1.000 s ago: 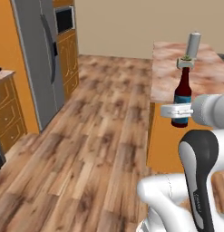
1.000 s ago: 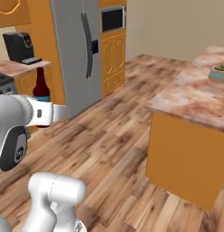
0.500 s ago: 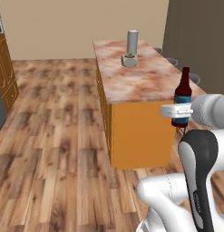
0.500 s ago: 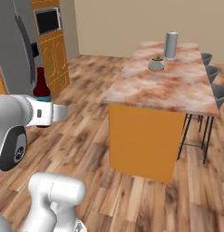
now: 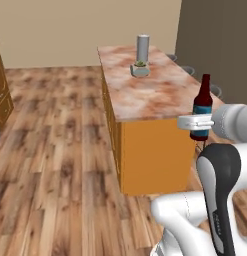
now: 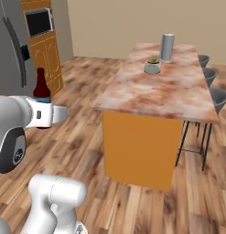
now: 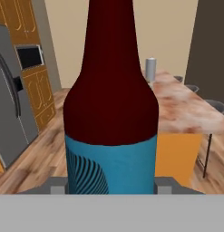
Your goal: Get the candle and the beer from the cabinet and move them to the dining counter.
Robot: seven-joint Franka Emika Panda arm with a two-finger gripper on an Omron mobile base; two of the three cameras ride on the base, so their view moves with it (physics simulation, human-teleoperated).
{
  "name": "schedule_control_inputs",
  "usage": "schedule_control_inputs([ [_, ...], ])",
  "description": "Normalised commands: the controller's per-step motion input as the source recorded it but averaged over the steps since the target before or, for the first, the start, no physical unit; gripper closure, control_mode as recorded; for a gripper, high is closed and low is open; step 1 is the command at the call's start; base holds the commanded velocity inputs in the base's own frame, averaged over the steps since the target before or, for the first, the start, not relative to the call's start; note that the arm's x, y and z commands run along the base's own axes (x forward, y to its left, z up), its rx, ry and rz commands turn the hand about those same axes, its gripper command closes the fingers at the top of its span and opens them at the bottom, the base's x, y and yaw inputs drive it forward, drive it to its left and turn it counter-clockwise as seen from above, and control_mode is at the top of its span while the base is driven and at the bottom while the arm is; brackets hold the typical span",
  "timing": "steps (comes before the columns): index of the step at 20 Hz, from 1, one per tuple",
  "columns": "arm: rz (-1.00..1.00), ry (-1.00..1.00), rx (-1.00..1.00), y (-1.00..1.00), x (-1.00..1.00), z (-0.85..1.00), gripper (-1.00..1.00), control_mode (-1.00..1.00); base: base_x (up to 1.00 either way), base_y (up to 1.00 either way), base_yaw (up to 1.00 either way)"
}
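Ahead of the claw (image 5: pixel 199 121), which clamps the beer (image 5: pixel 201 107) upright, the candle (image 5: pixel 139 68) sits on the counter (image 5: pixel 145 95); beer placement remains.

The beer (image 7: pixel 111 104) is dark red glass with a smooth, faintly glossy surface and a blue printed label. The counter (image 5: pixel 150 97) has a reddish-beige mottled marble top with a smooth finish and flat matt orange side panels. The floor (image 5: pixel 55 150) is brown wood plank with visible grain. The tall cylinder (image 5: pixel 142 48) on the counter is plain matt grey. The fridge (image 7: pixel 11 104) has a grey metal finish. The robot arm (image 6: pixel 16 123) is smooth white plastic.
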Motion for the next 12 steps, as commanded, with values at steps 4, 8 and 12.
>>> schedule_control_inputs([
  [4,0.0,0.0,0.0,0.0,0.0,0.0,1.0,1.0,0.77,-0.25,0.0],
  [8,0.0,0.0,0.0,0.0,0.0,0.0,1.0,1.0,0.69,-0.39,-0.01],
  [12,0.0,0.0,0.0,0.0,0.0,0.0,1.0,1.0,0.56,-0.55,-0.01],
])
